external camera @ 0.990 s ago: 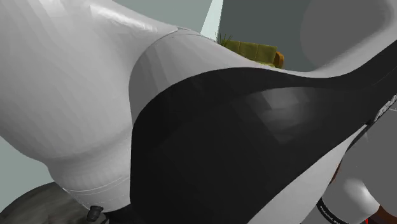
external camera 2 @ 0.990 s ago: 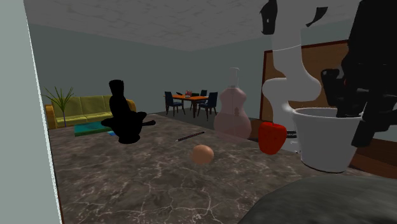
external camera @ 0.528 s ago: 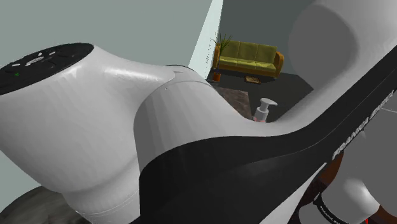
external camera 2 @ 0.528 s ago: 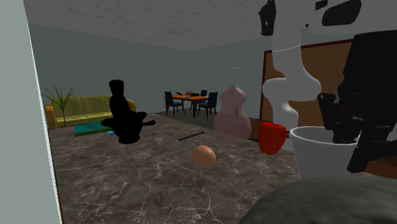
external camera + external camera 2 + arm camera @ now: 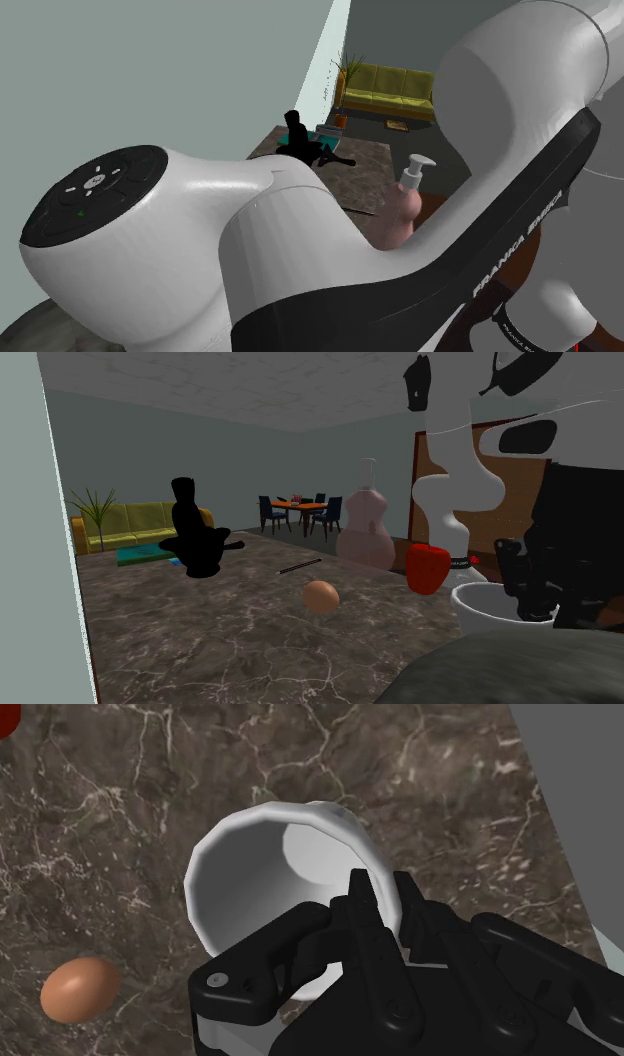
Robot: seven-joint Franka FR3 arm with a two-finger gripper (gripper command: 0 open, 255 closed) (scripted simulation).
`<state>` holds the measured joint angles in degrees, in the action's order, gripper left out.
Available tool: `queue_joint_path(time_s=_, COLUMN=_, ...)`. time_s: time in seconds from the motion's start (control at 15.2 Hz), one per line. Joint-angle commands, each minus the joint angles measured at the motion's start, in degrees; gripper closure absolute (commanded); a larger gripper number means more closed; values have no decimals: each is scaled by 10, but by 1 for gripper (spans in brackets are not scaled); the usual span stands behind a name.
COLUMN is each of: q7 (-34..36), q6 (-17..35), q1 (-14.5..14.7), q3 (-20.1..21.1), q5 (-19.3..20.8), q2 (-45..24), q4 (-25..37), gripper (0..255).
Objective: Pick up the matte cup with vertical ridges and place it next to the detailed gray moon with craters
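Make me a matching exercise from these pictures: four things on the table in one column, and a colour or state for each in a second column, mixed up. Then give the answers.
Things:
1. cup
2. egg
3. pepper
4. figure

Colour or state:
A. red
B. white, its rim clasped between the fingers
C. brown, lying loose in the middle of the table
D. black, at the far end of the table in the second exterior view

Pairs: 1-B, 2-C, 3-A, 4-D.
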<state>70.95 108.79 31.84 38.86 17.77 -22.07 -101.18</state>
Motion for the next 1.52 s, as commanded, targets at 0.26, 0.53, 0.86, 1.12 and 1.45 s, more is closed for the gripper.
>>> queue_joint_path(time_s=0.26, q7=3, q6=11, q1=2, q3=-3, q5=5, q2=-7, q4=-5, gripper=255)
queue_joint_path(time_s=0.53, q7=3, q6=11, q1=2, q3=-3, q5=5, q2=-7, q4=-5, gripper=0)
queue_joint_path(time_s=0.86, q7=3, q6=11, q1=2, q3=-3, q5=5, q2=-7, q4=-4, gripper=0)
queue_joint_path(time_s=1.12, q7=-7, q6=-56, q1=7, q3=5, q5=-8, q2=5, q4=54, gripper=0)
queue_joint_path(time_s=1.45, q7=-7, q6=-56, q1=7, q3=5, q5=-8, q2=5, q4=54, gripper=0)
